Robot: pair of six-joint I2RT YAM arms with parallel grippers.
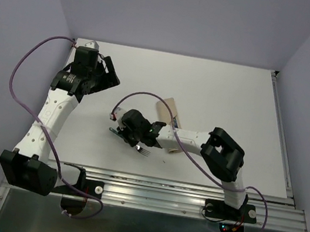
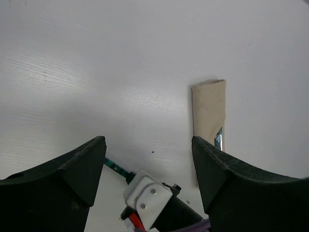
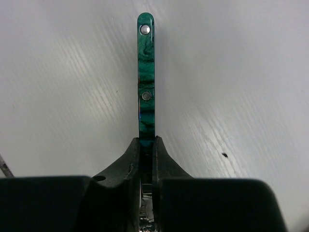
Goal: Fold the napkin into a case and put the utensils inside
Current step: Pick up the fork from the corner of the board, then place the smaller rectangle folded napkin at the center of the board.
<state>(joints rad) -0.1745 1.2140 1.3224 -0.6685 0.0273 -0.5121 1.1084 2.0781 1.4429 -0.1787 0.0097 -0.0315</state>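
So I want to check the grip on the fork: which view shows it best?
Right wrist: the fork runs up the middle, its green handle pinched by the right gripper, jaws shut. Top view shows just the tines and the handle's end poking out from that gripper. Left wrist catches just a green sliver of handle.

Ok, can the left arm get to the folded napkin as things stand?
Probably yes: the left gripper is open, and bare table lies between it and the napkin's far end. The right arm crosses only its near end.
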